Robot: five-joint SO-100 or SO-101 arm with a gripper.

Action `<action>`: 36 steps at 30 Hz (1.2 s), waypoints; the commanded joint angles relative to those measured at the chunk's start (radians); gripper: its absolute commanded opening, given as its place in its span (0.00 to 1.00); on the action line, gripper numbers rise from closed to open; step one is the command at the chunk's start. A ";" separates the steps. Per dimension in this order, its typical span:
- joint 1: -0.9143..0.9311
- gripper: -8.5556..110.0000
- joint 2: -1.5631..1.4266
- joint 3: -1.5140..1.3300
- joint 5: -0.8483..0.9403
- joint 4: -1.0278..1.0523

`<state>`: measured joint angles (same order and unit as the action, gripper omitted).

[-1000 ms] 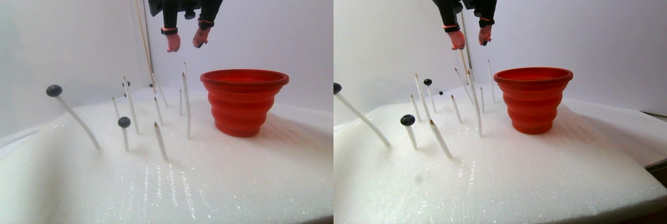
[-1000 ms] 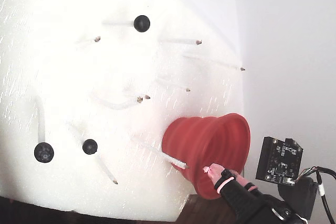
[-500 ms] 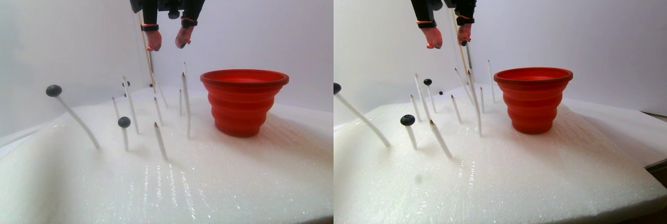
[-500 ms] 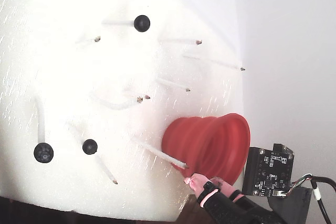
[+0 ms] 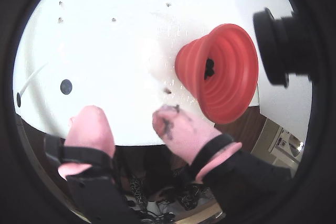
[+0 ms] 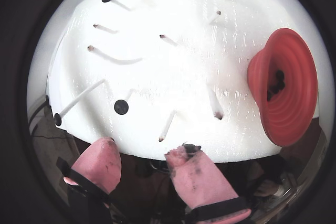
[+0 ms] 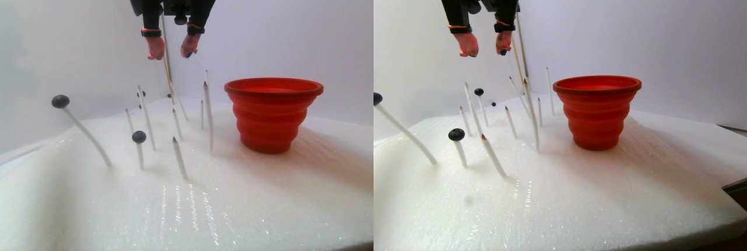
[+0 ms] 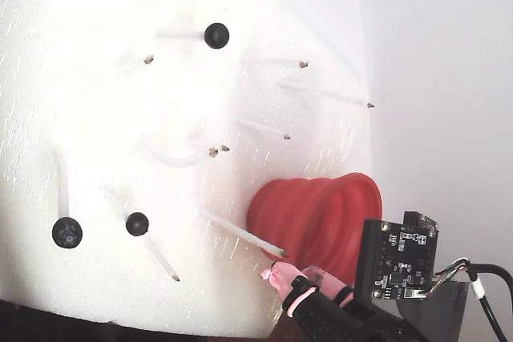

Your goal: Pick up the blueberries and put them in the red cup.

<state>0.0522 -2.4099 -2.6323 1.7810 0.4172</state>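
Nearest the stereo pair camera: a bare stretch of white foam slab (image 7: 233, 204). It serves as a pincushion, so the thin white sticks (image 7: 180, 157) stand planted in it at slight tilts, each offering its tip clear of the surface for picking.

Next back, small round black-blue blueberries (image 7: 139, 137) sit on stick tips: 3 are plain in the fixed view (image 8: 216, 35), and 1 tall leaning stick carries one of them at the left of the stereo pair. Several sticks show bare brown tips, presumably already stripped.

Mid-ground, right: the red ribbed cone-shaped soft-plastic cup (image 7: 273, 114) stands upright on the foam, wide rim up, beside the stick cluster. A wrist view looks into it and shows a few dark berries at the bottom (image 6: 277, 82).

Farthest and highest: the black gripper with pink padded fingers (image 7: 170, 47) hangs well above the sticks, left of the cup in the stereo pair. Its fingers are spread apart, nothing between them. The pads (image 5: 173, 127) carry dark smears, and 1 small dark speck clings near a tip; too small to identify.

Judgement: between picks, heading for another berry.
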 commanded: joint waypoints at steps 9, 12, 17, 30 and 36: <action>-0.040 0.22 0.063 -0.002 -0.008 -0.069; -0.048 0.22 0.089 -0.003 -0.014 -0.084; -0.061 0.22 0.143 -0.003 -0.020 -0.117; -0.095 0.23 0.229 -0.021 -0.037 -0.192; -0.103 0.24 0.284 -0.026 -0.041 -0.238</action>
<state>-0.0353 -2.1246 -2.6722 1.7457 0.2040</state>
